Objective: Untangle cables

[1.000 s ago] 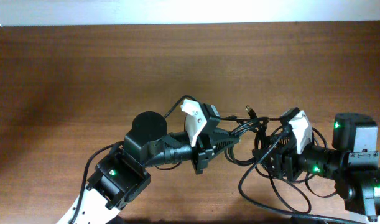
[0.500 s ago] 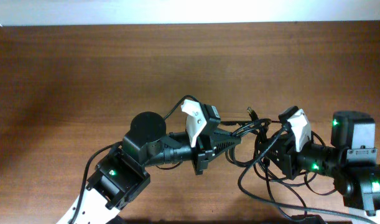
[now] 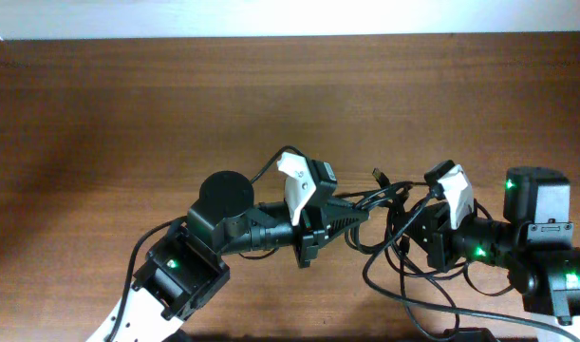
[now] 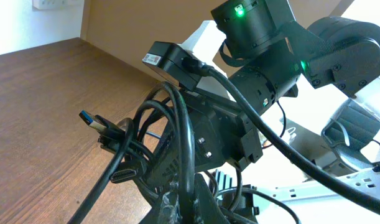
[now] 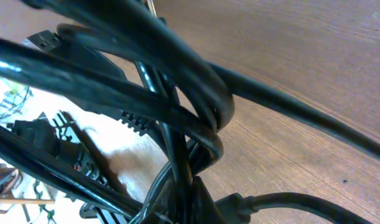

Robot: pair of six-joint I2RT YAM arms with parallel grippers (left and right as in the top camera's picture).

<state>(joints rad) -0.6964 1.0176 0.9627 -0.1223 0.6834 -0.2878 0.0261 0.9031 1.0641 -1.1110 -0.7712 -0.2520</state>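
Note:
The cables [image 3: 388,196] form a black tangle held up between my two arms at the middle right of the table. My left gripper [image 3: 358,211] points right and is shut on a strand of the tangle. My right gripper [image 3: 402,231] points left and is shut on another strand, close to the left one. In the left wrist view the cables [image 4: 177,118] loop up from my left gripper [image 4: 185,202], with a blue-tipped plug [image 4: 90,117] sticking out left. In the right wrist view the cables [image 5: 177,81] cross close above my right gripper [image 5: 183,199].
The brown wooden table [image 3: 128,114] ends at a white wall strip along the back. The right arm's own thicker wire hangs in a loop from its wrist camera. The right arm's body [image 4: 264,56] fills the space behind the tangle in the left wrist view.
My right gripper has gone from open to shut on a cable strand and has barely moved. The left arm has stayed put.

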